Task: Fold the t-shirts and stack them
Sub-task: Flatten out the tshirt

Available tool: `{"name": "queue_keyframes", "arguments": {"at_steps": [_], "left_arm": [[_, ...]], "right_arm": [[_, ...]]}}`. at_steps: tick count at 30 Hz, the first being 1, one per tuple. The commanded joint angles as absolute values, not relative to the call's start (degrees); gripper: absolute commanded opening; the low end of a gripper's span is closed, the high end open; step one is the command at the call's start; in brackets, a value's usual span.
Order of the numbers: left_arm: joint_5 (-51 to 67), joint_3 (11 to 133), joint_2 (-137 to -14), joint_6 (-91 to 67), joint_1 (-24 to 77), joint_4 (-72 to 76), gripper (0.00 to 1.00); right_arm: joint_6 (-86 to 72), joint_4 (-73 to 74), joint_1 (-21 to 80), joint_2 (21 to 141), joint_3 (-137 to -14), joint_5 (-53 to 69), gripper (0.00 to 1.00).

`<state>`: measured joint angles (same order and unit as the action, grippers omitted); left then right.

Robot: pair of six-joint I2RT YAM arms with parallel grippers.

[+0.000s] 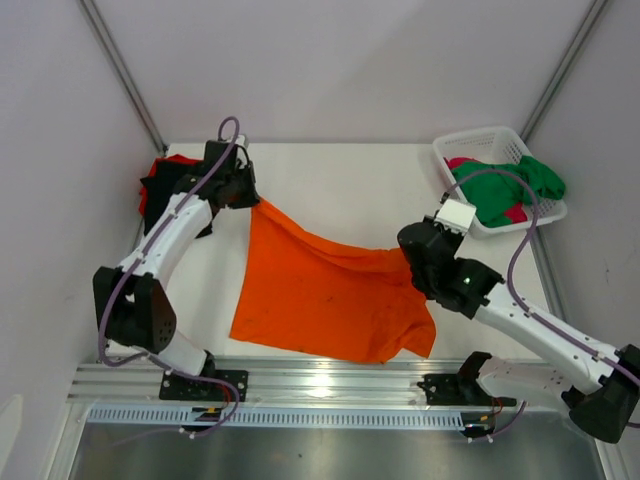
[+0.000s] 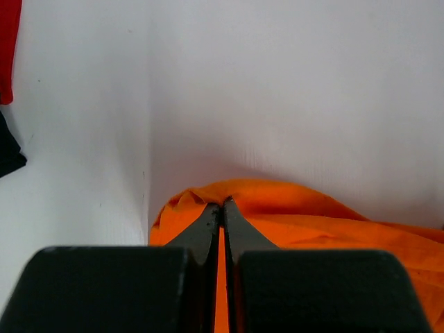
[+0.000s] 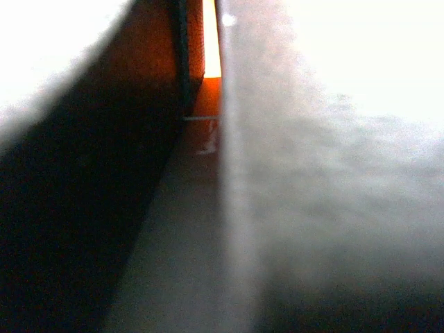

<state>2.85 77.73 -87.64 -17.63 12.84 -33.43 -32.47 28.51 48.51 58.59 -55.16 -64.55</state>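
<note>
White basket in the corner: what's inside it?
A green t-shirt lies bunched on top in the basket. Bits of a pink t-shirt peek out beneath it. Anything underneath them is covered.

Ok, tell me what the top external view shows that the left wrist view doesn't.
Only the top view: the white basket holding the green t-shirt and pink t-shirt, and the right gripper shut on the orange t-shirt's right edge. Only the left wrist: the left gripper's fingertips pressed together on an orange fold. Both: the orange t-shirt, the red t-shirt and the black t-shirt.
</note>
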Motion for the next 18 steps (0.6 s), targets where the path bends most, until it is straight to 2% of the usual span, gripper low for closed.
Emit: {"name": "queue_keyframes", "arguments": {"at_steps": [1, 5, 11, 15, 18], "left_arm": [[0.3, 81.1, -91.4, -19.6, 12.7, -31.3, 0.01], [-2.6, 86.1, -97.5, -22.3, 12.6, -34.2, 0.0], [-1.8, 99.6, -109.1, -25.0, 12.7, -40.1, 0.01], [-2.0, 113.4, -116.8, -25.5, 12.5, -45.8, 0.01], [-4.2, 116.4, -120.1, -26.5, 11.9, -47.3, 0.01]], "right_arm": [[-35.5, 28.5, 47.1, 60.8, -53.6, -62.8, 0.0], [-36.1, 28.0, 44.0, 65.1, -53.4, -60.8, 0.0], [-23.8, 9.3, 36.9, 73.2, -53.1, -53.7, 0.0], [-19.6, 1.7, 33.0, 82.0, -58.6, -48.4, 0.0], [-17.1, 0.7, 31.8, 89.3, -63.5, -47.1, 0.0]]}}
